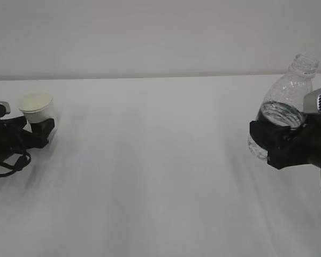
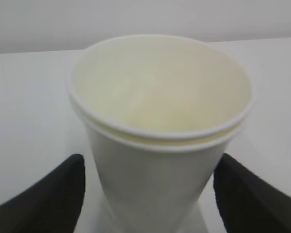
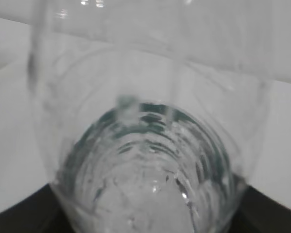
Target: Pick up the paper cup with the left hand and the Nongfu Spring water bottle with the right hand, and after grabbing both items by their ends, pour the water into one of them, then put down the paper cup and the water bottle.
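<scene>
The white paper cup (image 1: 36, 106) (image 2: 160, 121) stands upright on the table at the far left, its cream inside empty. My left gripper (image 1: 38, 124) (image 2: 149, 194) is open around the cup's lower wall. One black finger (image 2: 48, 194) stands a slim gap from the cup; the other finger (image 2: 254, 199) is close to its side. My right gripper (image 1: 275, 140) (image 3: 145, 213) is shut on the lower half of the Nongfu Spring water bottle (image 1: 288, 91) (image 3: 150, 145). The bottle hangs clear of the table at the far right, neck tilted up and right, capless. Water (image 3: 136, 194) lies in its bottom.
The white table (image 1: 160, 171) stretches wide between the two arms, with a pale wall behind it. A black cable (image 1: 5, 166) hangs in a loop from the left arm.
</scene>
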